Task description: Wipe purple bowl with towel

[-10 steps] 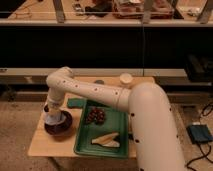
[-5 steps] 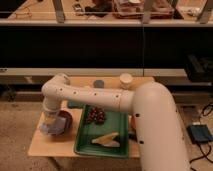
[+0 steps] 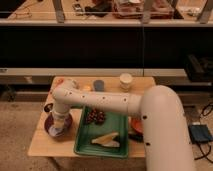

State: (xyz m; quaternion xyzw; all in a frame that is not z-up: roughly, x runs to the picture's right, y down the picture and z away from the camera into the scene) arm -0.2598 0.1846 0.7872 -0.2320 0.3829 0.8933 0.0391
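Note:
The purple bowl [image 3: 51, 129] sits near the front left corner of the wooden table [image 3: 42, 145]. My gripper [image 3: 60, 125] points down at a slant into the bowl, at the end of the white arm [image 3: 105, 102] that reaches in from the right. A pale bit of towel [image 3: 59, 132] shows in the bowl right under the gripper. The arm's wrist hides how the gripper meets the towel.
A green tray [image 3: 85, 145] just right of the bowl holds dark grapes [image 3: 95, 116] and pale pieces [image 3: 107, 140]. An orange bowl [image 3: 136, 125] lies partly behind the arm. A small dark cup [image 3: 48, 107], a teal pad [image 3: 99, 85] and a paper cup [image 3: 126, 80] stand further back.
The arm's elbow has dropped and the gripper has gone lower into the purple bowl, shifting slightly toward the front. The bowl and tray have stayed put.

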